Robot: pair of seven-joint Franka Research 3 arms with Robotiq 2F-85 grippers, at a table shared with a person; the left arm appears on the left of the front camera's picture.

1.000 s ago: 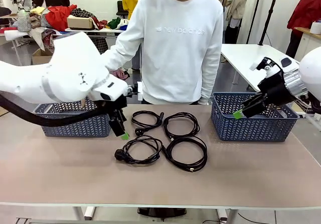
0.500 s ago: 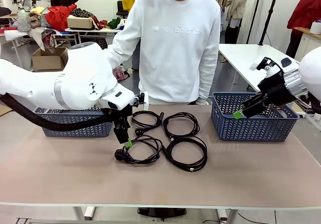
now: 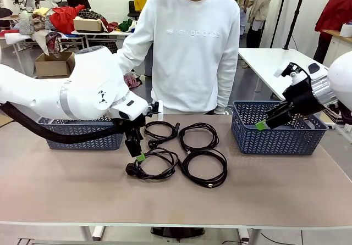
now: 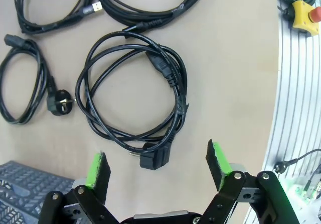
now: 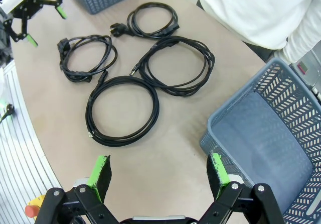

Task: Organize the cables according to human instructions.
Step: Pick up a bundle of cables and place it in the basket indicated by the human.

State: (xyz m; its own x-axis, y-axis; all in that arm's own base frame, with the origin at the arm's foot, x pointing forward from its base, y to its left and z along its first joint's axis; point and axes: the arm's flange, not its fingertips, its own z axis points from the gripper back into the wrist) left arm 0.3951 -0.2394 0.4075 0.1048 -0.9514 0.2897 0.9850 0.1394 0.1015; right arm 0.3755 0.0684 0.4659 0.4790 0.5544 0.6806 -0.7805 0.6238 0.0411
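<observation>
Cables (image 3: 199,126): four coils being borne by the bench (image 3: 66,190), right of the left basket (image 3: 82,138). Left pincer (image 4: 156,158) being held spread over the coil (image 4: 179,96) nearest that basket; the adjoining coil risks being dragged along.

Four coiled black cables (image 3: 131,170), two blue-grey lattice baskets (image 3: 275,138), one person (image 3: 192,63) at the table

We saw one blue-grey lattice basket (image 3: 88,143) at the left of the beige table (image 3: 176,201), a second basket (image 3: 275,138) at the right, and a person in a white sweatshirt (image 3: 192,53) standing at its far side.
</observation>
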